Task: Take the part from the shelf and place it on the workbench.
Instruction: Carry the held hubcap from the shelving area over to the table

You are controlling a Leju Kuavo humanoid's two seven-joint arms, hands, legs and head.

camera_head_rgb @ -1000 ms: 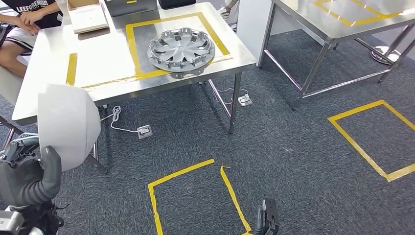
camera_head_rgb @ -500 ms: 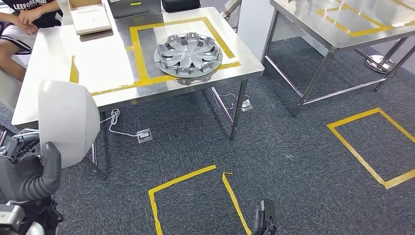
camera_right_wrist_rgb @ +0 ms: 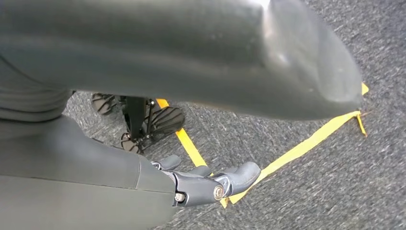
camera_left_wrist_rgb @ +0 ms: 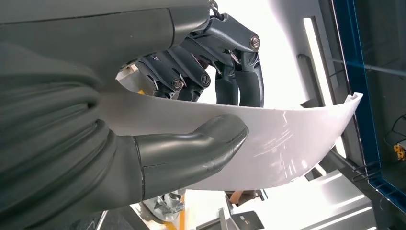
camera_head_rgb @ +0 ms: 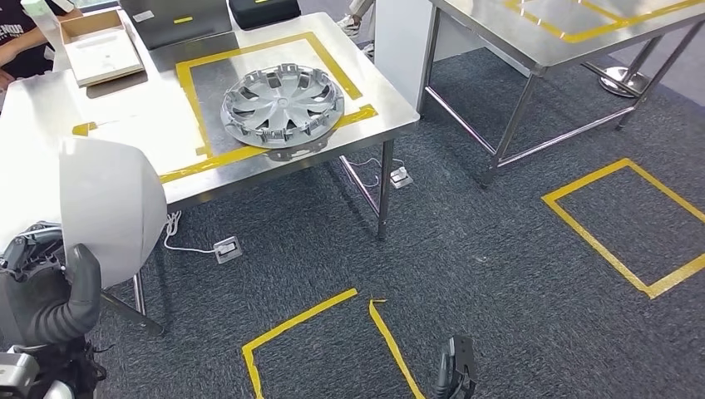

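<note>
My left hand [camera_left_wrist_rgb: 191, 96] has a grey ribbed cover, a thick smooth grey thumb, and darker fingers [camera_left_wrist_rgb: 239, 72] jointed with round silver screws. My right hand [camera_right_wrist_rgb: 201, 184] is the same grey, a silver screw showing at one dark finger's pivot.

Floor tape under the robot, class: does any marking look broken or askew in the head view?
Yes. The yellow tape square on the carpet nearest the robot has a gap at its far corner: the two strips do not meet, and one end curls askew. The square further right looks intact.
</note>
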